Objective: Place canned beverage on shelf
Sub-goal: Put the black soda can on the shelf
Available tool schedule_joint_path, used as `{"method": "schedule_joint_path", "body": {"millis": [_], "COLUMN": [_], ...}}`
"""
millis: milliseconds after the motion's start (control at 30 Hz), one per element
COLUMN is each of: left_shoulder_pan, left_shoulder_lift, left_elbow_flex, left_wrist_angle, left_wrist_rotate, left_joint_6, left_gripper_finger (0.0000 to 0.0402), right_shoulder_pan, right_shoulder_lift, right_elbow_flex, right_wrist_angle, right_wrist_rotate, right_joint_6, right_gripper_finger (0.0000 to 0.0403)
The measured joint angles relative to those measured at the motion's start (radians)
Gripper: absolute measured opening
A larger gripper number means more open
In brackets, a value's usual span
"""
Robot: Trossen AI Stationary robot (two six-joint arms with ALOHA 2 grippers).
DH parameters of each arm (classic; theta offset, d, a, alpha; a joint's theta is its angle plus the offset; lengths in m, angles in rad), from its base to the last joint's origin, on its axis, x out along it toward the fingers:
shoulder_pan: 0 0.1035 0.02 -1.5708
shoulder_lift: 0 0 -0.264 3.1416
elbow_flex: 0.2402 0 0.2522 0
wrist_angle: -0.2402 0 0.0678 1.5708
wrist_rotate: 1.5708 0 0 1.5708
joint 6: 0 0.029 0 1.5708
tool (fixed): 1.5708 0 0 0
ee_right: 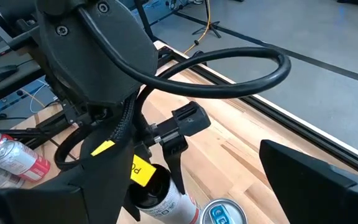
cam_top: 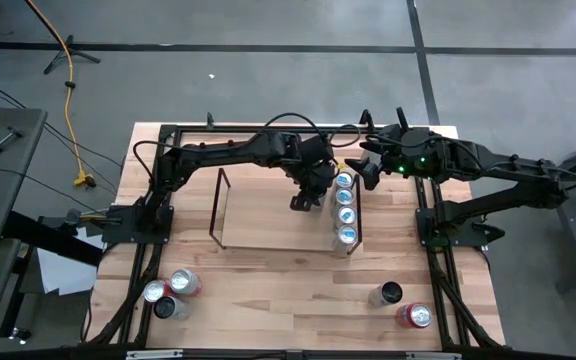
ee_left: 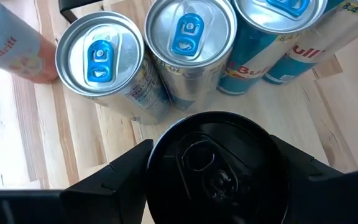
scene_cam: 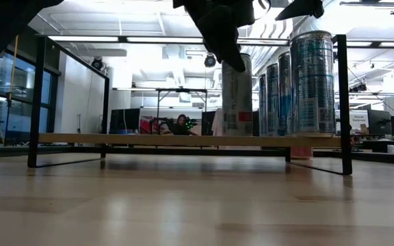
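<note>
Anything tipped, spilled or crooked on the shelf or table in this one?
Nothing stands out. Four blue-tabbed cans stand upright in a row at the shelf's right end; the left gripper holds a black-topped can upright beside them. No spill shows.
</note>
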Motion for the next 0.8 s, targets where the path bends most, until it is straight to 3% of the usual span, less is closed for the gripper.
{"method": "schedule_joint_path", "body": {"millis": [167, 567, 800], "left_shoulder_pan": [0.000, 0.003, 0.007], "left_shoulder_lift": [0.000, 0.003, -0.003], "left_elbow_flex": [0.000, -0.001, 0.074], "left_wrist_angle": [0.000, -0.002, -0.087], "left_wrist_rotate": [-0.001, -0.006, -0.061], "left_joint_6": [0.018, 0.036, 0.094], "left_gripper_finger": [0.0233, 0.0353, 0.0375], "right_shoulder_pan": [0.000, 0.000, 0.000], "right_shoulder_lift": [0.000, 0.000, 0.000], "right_elbow_flex": [0.000, 0.000, 0.000], "right_wrist_angle": [0.000, 0.000, 0.000], "right_wrist_rotate": [0.000, 0.000, 0.000], "right_joint_6": [-0.001, 0.000, -0.001], "right_gripper_finger": [0.0334, 0.0334, 0.0334]}}
